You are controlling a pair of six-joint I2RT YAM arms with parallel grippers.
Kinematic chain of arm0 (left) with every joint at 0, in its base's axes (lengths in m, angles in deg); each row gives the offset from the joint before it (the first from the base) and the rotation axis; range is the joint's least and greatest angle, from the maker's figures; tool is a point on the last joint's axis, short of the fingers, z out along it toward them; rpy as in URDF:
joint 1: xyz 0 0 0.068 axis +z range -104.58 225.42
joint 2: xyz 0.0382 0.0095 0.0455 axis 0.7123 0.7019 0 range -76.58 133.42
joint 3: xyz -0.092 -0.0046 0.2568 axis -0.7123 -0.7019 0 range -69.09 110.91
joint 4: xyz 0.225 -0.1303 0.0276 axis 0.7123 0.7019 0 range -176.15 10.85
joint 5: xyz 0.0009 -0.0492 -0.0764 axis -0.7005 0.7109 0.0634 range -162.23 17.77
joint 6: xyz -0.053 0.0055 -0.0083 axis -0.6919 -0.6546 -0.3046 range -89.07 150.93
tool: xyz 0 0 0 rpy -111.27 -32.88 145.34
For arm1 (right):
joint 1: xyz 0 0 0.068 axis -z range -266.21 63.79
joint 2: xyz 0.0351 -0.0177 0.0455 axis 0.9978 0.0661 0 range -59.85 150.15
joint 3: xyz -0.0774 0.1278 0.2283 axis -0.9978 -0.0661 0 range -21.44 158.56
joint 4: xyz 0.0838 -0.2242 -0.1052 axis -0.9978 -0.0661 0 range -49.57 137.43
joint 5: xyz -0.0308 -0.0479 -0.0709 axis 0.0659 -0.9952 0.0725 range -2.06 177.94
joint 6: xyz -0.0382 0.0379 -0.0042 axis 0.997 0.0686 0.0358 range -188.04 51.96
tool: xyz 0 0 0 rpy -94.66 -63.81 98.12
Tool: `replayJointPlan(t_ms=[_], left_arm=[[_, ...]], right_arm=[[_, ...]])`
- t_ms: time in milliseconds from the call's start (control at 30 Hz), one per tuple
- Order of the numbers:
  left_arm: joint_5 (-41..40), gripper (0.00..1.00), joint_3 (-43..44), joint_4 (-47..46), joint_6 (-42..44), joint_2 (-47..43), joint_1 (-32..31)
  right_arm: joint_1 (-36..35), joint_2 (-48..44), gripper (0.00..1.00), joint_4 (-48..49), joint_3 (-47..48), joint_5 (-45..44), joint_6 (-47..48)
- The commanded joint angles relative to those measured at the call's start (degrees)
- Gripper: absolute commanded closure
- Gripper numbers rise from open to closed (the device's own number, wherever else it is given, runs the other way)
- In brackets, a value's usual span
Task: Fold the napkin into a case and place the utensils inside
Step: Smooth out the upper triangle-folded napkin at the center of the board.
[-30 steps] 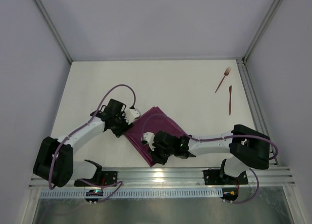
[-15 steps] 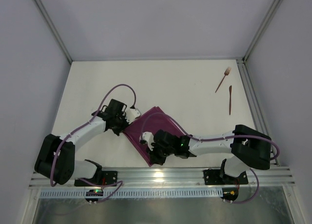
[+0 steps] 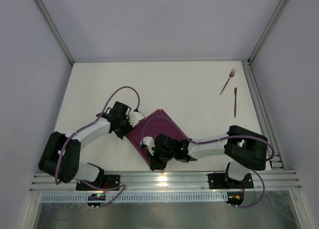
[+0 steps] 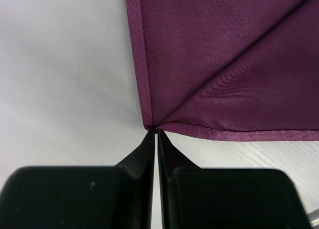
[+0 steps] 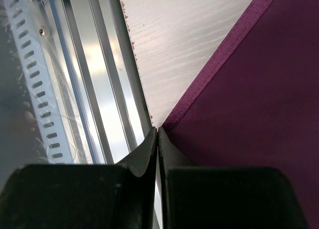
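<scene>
The plum-purple napkin [image 3: 158,134] lies flat as a diamond between the two arms. My left gripper [image 3: 128,132] is shut on its left corner. In the left wrist view the fingertips [image 4: 156,131] pinch that corner, and a crease runs across the cloth [image 4: 229,64]. My right gripper [image 3: 153,164] is shut on the napkin's near corner by the table edge, and the cloth [image 5: 259,89] spreads away from its closed tips [image 5: 158,129]. The copper-brown fork [image 3: 228,81] and knife [image 3: 235,102] lie apart at the far right. No folded case shows.
A metal rail [image 3: 164,180] runs along the near table edge, right beside the right gripper's tips, where it shows as bright rails [image 5: 94,79]. White walls with metal frame posts [image 3: 258,102] enclose the table on three sides.
The left gripper's jaws closed on the napkin's left corner. The right arm slid slightly left and toward the near edge, still shut on its corner.
</scene>
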Motion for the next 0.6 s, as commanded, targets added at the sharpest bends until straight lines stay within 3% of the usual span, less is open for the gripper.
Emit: replayJointPlan(t_ms=[0,200,267,333,467,567], left_arm=[[-0.8,0.97,-0.1,-2.6,-0.9,0.6,0.0],[-1.1,0.96,0.1,-3.0,-0.9,1.1,0.0],[-1.1,0.96,0.1,-3.0,-0.9,1.2,0.0],[-1.2,0.93,0.1,-2.8,-0.9,1.1,0.0],[-1.2,0.81,0.8,-1.1,-0.5,-0.4,0.0],[-1.5,0.75,1.3,-0.4,-0.3,-2.3,0.0]], right_arm=[[-0.2,0.8,0.97,2.8,-0.4,0.1,-0.3],[-0.2,0.6,0.94,2.1,-0.2,0.2,-0.2],[-0.2,-0.3,0.88,1.0,-0.1,-0.2,0.2],[-0.2,-1.1,0.77,-0.3,0.2,-0.5,0.4],[-0.2,-5.0,0.65,-3.1,1.8,-0.3,0.9],[-0.2,-7.7,0.63,-3.4,2.9,0.0,1.0]])
